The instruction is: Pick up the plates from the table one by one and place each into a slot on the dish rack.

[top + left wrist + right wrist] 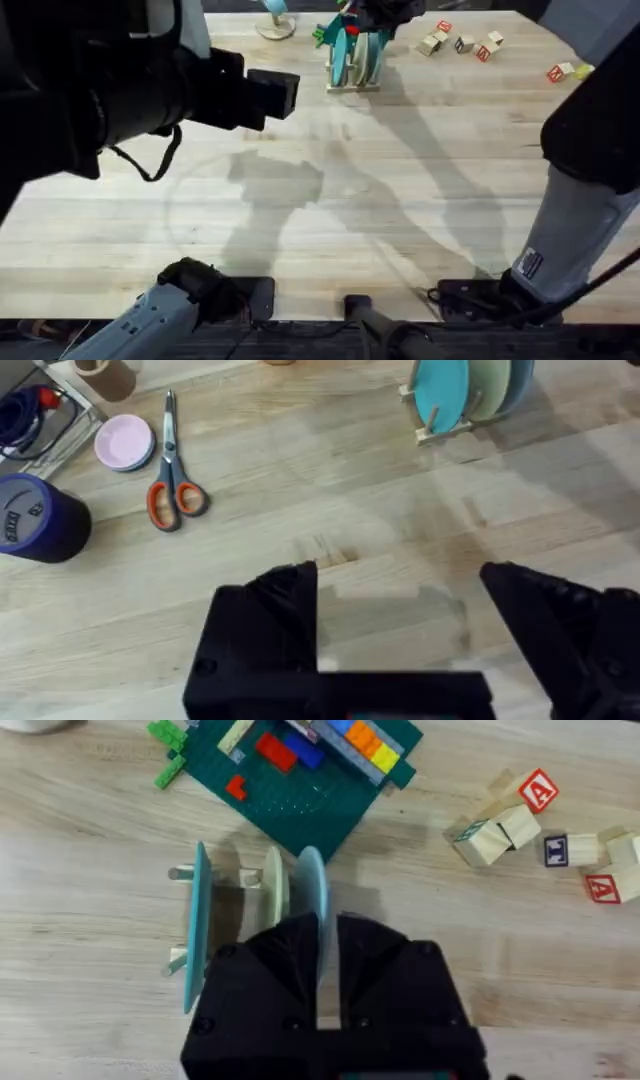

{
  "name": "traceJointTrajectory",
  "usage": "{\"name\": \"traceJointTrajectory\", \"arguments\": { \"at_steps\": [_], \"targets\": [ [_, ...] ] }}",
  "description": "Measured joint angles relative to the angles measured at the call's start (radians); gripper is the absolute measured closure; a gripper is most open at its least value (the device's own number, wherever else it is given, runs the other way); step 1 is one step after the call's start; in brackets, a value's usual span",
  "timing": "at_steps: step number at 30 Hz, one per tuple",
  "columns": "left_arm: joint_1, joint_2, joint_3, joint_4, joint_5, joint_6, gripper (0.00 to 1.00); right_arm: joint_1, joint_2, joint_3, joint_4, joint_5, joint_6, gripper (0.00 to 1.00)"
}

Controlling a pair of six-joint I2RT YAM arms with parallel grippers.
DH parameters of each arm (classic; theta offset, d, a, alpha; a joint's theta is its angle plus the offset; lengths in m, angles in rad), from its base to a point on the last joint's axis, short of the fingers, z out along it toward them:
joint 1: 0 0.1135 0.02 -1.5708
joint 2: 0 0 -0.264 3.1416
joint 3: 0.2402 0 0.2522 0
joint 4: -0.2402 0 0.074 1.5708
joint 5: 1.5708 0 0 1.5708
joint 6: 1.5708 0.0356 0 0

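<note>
Light plank-grained wooden table (330, 200) and the objects on it.
Small wooden dowel dish rack (352, 82) at the far edge; lettered wooden blocks (460, 42) beside it; orange-handled scissors (174, 470) well apart.

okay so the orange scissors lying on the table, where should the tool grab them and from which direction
Judging by the left wrist view, take the scissors across the closed metal blades, just beyond the pivot, coming straight down from above. They lie flat on the table, so no side approach gets under them, and the blades form one narrow bar. The orange handle loops are wider and hollow. The left tool is open.
</note>
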Motion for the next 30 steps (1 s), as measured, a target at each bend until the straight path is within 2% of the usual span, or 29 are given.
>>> {"name": "traceJointTrajectory", "arguments": {
  "at_steps": [6, 10, 13, 20, 22, 23, 26, 27, 30],
  "targets": [
    [0.0, 0.0, 0.0, 0.0, 0.0, 0.0, 0.007, 0.0, 0.0, 0.0, -0.001, 0.0, 0.0, 0.862],
    [0.0, 0.0, 0.0, 0.0, 0.0, 0.0, 0.008, 0.0, 0.0, 0.0, -0.002, 0.0, -0.001, 0.786],
    [0.0, 0.0, 0.0, -0.003, 0.0, 0.0, 0.008, 0.0, 0.0, 0.0, -0.01, 0.0, -0.003, 0.779],
    [0.0, 0.0, 0.0, -0.004, 0.0, 0.0, 0.008, 0.0, -0.043, 0.0, -0.105, 0.0, -0.003, 0.748],
    [0.0, 0.0, 0.0, -0.004, 0.0, 0.0, 0.008, 0.0, -0.081, 0.0, -0.151, 0.0, -0.003, 0.635],
    [0.0, 0.0, 0.0, -0.004, 0.0, 0.0, 0.008, 0.0, -0.105, 0.0, -0.171, 0.0, -0.004, 0.548],
    [0.0, 0.0, 0.0, -0.004, 0.0, 0.0, 0.008, 0.0, -0.17, 0.001, -0.229, 0.0, -0.003, 0.135],
    [0.0, 0.0, 0.0, -0.004, 0.0, 0.0, 0.008, 0.0, -0.191, 0.002, -0.252, 0.0, -0.006, 0.04],
    [0.0, 0.0, 0.0, -0.004, 0.0, 0.0, 0.008, 0.0, -0.241, 0.002, -0.303, 0.0, -0.006, 0.009]
  ]
}}
